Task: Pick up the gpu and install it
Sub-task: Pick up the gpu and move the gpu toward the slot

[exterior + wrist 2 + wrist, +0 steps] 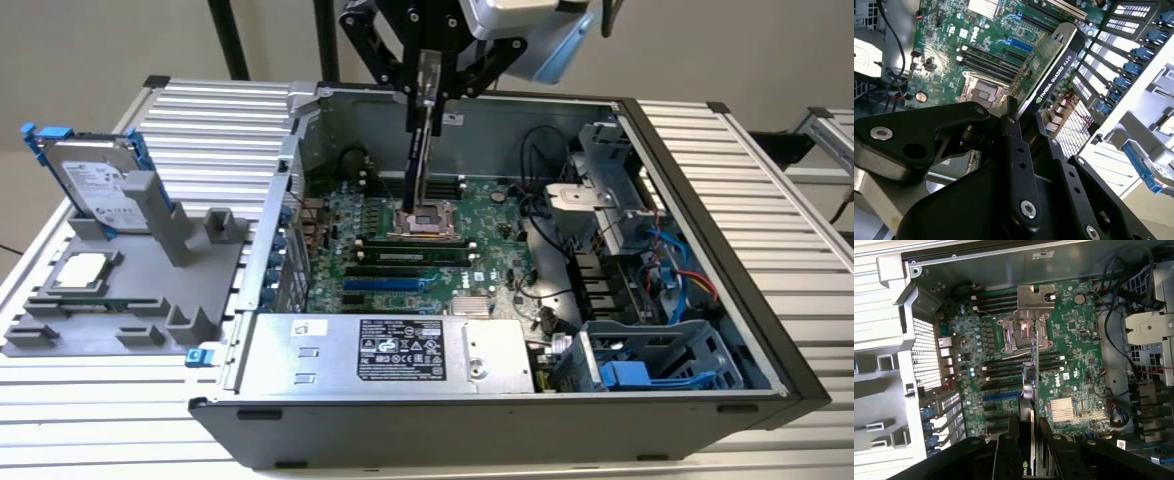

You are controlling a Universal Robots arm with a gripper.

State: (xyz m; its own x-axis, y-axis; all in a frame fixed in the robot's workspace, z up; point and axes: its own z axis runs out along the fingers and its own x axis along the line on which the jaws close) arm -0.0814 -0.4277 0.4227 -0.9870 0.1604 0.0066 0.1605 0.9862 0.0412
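Exterior view first: hanging over the open black-and-grey computer case [467, 425] on the ribbed aluminium worktop [747, 150], black two-fingered gripper [430, 85] clamped tight on the top edge of the gpu [418, 160], a thin rectangular card with green circuit board and black cooler shroud. Held on edge, upright, long side running down into the case. Lower end lined up over the silver processor socket [430, 220] on the green motherboard [501, 265], not seated in any slot.

Over to both wrist views: black fingers [1016, 150] pinching the gpu [1051, 75] from either face, green board one side, black shroud the other. Seen edge-on in the first wrist view, gpu [1030, 385] crossing the socket and the black memory slots [999, 372].

Back outside: at the near end of the case, silver labelled power supply box [387, 350]. Out on the exterior view's left, silver white-labelled hard drive with blue rails [94, 185] standing in a grey moulded holder [94, 300], well apart from the case.
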